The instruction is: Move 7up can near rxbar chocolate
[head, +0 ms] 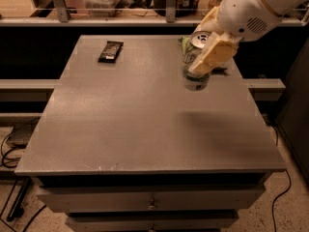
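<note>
My gripper is shut on the 7up can, a white and green can with a silver top, and holds it in the air above the right half of the grey table. The can hangs clear of the surface; its shadow falls on the table below. The rxbar chocolate, a flat dark bar, lies at the far left of the table, well left of the can. My white arm comes in from the top right.
A green chip bag lies at the far right of the table, mostly hidden behind the can and gripper. A railing and shelf with clutter run behind the table. Drawers sit below the front edge. Cables lie on the floor.
</note>
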`<state>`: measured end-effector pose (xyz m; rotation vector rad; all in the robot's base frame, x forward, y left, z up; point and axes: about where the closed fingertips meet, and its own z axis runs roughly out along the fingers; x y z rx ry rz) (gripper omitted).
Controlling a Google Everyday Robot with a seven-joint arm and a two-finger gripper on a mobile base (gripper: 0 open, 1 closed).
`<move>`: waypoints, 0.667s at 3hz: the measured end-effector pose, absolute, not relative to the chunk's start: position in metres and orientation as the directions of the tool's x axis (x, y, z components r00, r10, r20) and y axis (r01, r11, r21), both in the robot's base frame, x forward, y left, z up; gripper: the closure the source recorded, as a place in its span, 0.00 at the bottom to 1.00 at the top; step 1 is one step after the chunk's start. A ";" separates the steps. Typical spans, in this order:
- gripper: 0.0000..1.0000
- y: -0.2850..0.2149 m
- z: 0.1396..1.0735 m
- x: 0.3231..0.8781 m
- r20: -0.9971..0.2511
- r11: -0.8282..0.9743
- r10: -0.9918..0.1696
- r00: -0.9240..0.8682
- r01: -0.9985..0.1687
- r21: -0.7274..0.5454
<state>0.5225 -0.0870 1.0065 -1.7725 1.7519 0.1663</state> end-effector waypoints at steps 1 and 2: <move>1.00 -0.091 1.001 0.521 -0.515 0.127 -0.855 0.063 -0.937 -0.325; 1.00 -0.063 1.000 0.550 -0.550 0.174 -0.834 0.041 -0.927 -0.333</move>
